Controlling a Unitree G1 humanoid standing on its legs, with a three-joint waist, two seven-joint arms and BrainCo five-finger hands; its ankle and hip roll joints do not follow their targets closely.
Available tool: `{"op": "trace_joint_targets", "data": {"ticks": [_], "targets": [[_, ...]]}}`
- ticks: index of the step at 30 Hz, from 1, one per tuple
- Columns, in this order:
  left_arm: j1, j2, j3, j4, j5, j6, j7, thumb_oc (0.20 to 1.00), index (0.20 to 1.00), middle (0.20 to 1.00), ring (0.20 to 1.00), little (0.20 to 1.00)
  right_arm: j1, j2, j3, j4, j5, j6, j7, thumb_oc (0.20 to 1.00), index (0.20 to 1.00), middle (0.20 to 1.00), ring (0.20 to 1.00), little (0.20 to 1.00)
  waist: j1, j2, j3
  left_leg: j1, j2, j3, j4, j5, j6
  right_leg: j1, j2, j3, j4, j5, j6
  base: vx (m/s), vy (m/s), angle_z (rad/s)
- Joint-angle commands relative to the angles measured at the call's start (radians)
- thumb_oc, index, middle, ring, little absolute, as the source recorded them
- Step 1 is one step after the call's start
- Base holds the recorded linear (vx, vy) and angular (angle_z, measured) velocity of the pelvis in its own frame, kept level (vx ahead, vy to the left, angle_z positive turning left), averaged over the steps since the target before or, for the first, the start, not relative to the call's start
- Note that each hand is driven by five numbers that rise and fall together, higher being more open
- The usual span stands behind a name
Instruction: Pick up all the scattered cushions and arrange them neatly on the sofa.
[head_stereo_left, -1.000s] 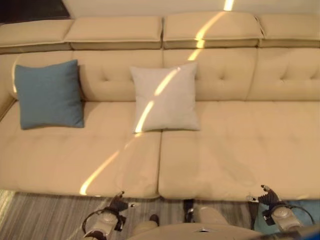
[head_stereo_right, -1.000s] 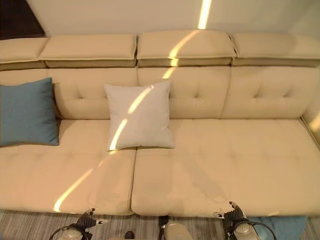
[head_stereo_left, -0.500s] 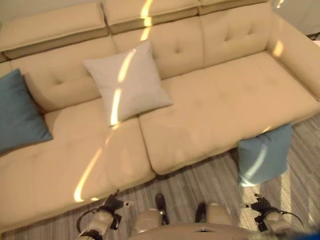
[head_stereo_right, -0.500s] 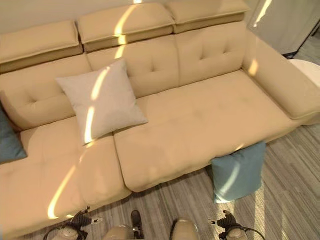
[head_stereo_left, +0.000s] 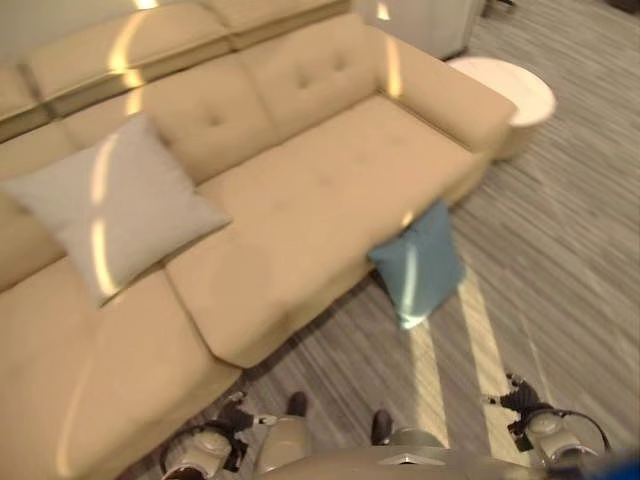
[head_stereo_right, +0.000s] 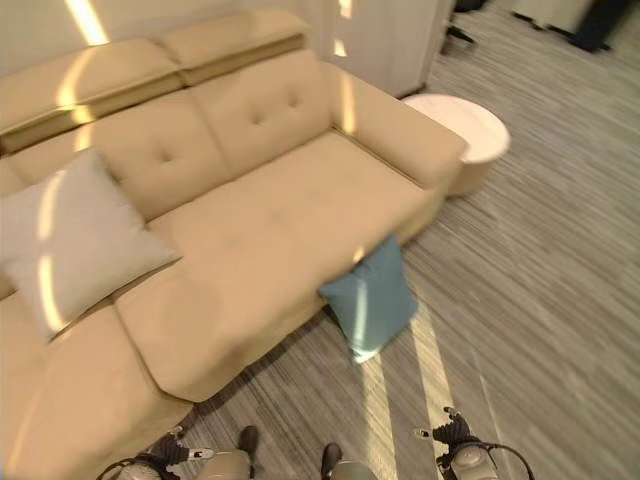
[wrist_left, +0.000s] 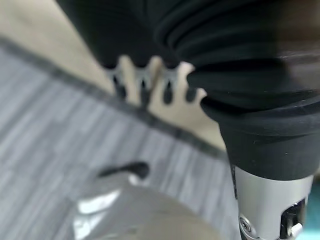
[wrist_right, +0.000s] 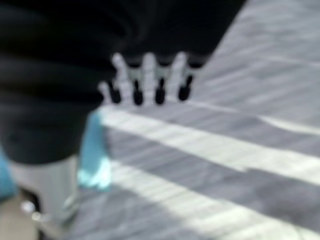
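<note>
Nearest, low by the robot's sides over the striped grey floor (head_stereo_right: 520, 330), the left robot hand (head_stereo_left: 238, 415) and right robot hand (head_stereo_left: 517, 398) hang empty, fingers loosely straight. Beyond them a blue cushion (head_stereo_right: 367, 297) stands on the floor, leaning against the front of the beige sofa (head_stereo_right: 290, 215). It looks light, soft and squashy, likely to sag if pinched by a corner; holding its two side edges seems safest. Farther back a pale grey cushion (head_stereo_left: 110, 205) rests on the sofa seat. A round white side table (head_stereo_right: 465, 135) stands past the armrest.
</note>
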Motion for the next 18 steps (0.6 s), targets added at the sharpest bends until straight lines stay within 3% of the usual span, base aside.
{"op": "trace_joint_targets", "data": {"ticks": [1, 3, 4, 6, 7, 8, 10, 13, 18], "targets": [[-0.035, 0.042, -0.006, -0.009, 0.013, -0.014, 0.009, 1.000, 1.000, 1.000, 1.000, 1.000, 0.002, -0.005, 0.011, 0.012, 0.010, -0.001, -0.012, 1.000, 1.000, 1.000, 1.000, 1.000, 0.012, -0.028, 0.012, -0.085, -0.009, 0.050, 0.099, -0.110, 0.024, -0.031, -0.060, -0.007, -0.004, 0.052, 0.117, -0.09, 0.202, -1.17], [-0.043, 0.045, -0.012, -0.013, 0.014, -0.014, 0.011, 1.000, 1.000, 1.000, 1.000, 1.000, -0.003, -0.004, 0.012, 0.017, 0.009, 0.004, -0.013, 1.000, 1.000, 1.000, 1.000, 1.000, 0.011, -0.029, 0.016, -0.082, -0.007, 0.076, 0.087, -0.110, 0.028, -0.058, -0.062, 0.013, -0.001, 0.068, 0.128, -0.13, 0.170, -1.06], [-0.058, 0.052, -0.014, -0.024, 0.017, -0.017, 0.021, 1.000, 1.000, 1.000, 1.000, 1.000, -0.014, 0.000, 0.015, 0.022, 0.008, 0.011, -0.018, 1.000, 1.000, 1.000, 1.000, 1.000, 0.002, -0.033, 0.027, -0.084, -0.004, 0.126, 0.075, -0.107, 0.038, -0.108, -0.073, 0.027, 0.001, 0.104, 0.153, -0.20, 0.189, -1.42], [-0.072, 0.063, -0.011, -0.030, 0.015, -0.018, 0.025, 1.000, 1.000, 1.000, 1.000, 1.000, -0.019, 0.008, 0.018, 0.025, 0.004, 0.016, -0.016, 1.000, 1.000, 1.000, 1.000, 1.000, 0.015, -0.034, 0.041, -0.076, 0.009, 0.187, 0.054, -0.105, 0.046, -0.148, -0.088, -0.013, 0.016, 0.121, 0.160, -0.22, 0.174, -1.67], [-0.074, 0.067, -0.004, -0.034, 0.012, -0.016, 0.024, 1.000, 1.000, 1.000, 1.000, 1.000, -0.020, 0.008, 0.018, 0.027, 0.000, 0.016, -0.014, 1.000, 1.000, 1.000, 1.000, 1.000, 0.029, -0.027, 0.041, -0.080, 0.023, 0.220, 0.047, -0.097, 0.046, -0.153, -0.122, -0.121, 0.030, 0.114, 0.156, -0.20, 0.162, -2.34], [-0.069, 0.069, -0.004, -0.043, 0.026, -0.008, 0.024, 1.000, 1.000, 1.000, 1.000, 1.000, -0.017, 0.007, 0.015, 0.028, -0.003, 0.017, -0.014, 1.000, 1.000, 1.000, 1.000, 1.000, 0.040, -0.006, 0.039, -0.066, 0.047, 0.283, 0.034, -0.085, 0.050, -0.127, -0.172, -0.297, 0.098, 0.064, 0.132, -0.15, 0.131, -2.14], [-0.066, 0.069, -0.002, -0.042, 0.027, -0.007, 0.024, 1.000, 1.000, 1.000, 1.000, 1.000, -0.014, 0.009, 0.015, 0.026, -0.004, 0.016, -0.012, 1.000, 1.000, 1.000, 1.000, 1.000, 0.041, -0.005, 0.040, -0.057, 0.050, 0.299, 0.030, -0.082, 0.051, -0.117, -0.177, -0.312, 0.122, 0.050, 0.125, -0.09, 0.084, -1.00], [-0.064, 0.067, 0.008, -0.021, 0.028, -0.004, 0.019, 1.000, 1.000, 1.000, 1.000, 1.000, -0.012, 0.011, 0.015, 0.023, -0.004, 0.017, -0.016, 1.000, 1.000, 1.000, 1.000, 1.000, 0.056, -0.011, 0.031, -0.054, 0.059, 0.385, 0.031, -0.076, 0.054, -0.054, -0.182, -0.360, 0.132, 0.016, 0.124, -0.11, -0.029, -0.66], [-0.053, 0.040, 0.013, -0.009, 0.020, -0.004, 0.022, 1.000, 1.000, 1.000, 1.000, 1.000, -0.006, 0.011, 0.019, 0.016, 0.010, 0.015, -0.020, 1.000, 1.000, 1.000, 1.000, 1.000, 0.053, -0.016, 0.034, -0.044, 0.080, 0.414, 0.047, -0.074, 0.041, -0.033, -0.136, -0.315, 0.046, 0.022, 0.118, 0.01, -0.169, -0.61]]}}
